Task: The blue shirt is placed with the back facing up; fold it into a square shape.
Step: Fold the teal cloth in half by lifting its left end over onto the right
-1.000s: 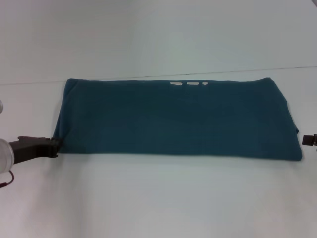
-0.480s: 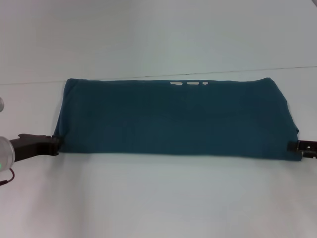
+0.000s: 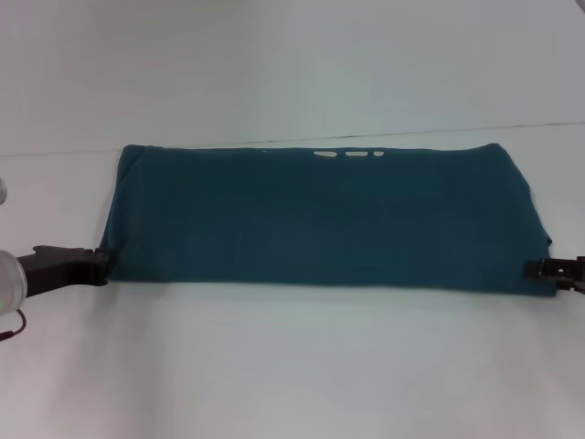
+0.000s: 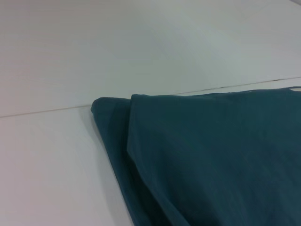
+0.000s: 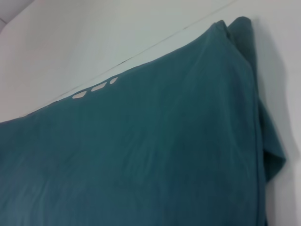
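Soft, light, limp blue shirt (image 3: 329, 219), probably sagging once lifted; best taken at near corners, beside left gripper (image 3: 102, 262) and right gripper (image 3: 539, 268); finger spread unclear

So up close it's pretty much all blue shirt (image 4: 211, 160), lying flat on the white worktop (image 4: 51, 165). You can see it's folded over: one layer sits on top with a clean straight edge, and a lower layer sticks out past it, ending in a rounded corner. The fabric looks smooth, only faint creases. A thin dark seam line (image 4: 47, 111) runs across the worktop and disappears behind the shirt's far edge. No pincer in sight here.
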`<state>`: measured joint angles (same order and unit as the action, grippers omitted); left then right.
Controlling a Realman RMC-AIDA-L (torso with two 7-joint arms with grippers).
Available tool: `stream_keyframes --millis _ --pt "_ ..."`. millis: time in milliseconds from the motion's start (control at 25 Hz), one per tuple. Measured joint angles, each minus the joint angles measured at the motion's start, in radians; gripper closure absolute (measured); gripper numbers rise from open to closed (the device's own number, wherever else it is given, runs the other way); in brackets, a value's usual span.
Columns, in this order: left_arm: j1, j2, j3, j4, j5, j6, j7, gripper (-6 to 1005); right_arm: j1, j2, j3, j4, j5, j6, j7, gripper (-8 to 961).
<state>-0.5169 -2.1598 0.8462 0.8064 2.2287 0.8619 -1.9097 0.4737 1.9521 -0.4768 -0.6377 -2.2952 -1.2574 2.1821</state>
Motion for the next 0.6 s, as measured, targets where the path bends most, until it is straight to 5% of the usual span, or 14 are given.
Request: stream_keyframes --millis 600 --pt "-0.003 0.003 -0.002 -0.002 0.0 0.0 0.001 999 0.0 0.016 0.007 0.003 0.001 0.039 0.005 438"
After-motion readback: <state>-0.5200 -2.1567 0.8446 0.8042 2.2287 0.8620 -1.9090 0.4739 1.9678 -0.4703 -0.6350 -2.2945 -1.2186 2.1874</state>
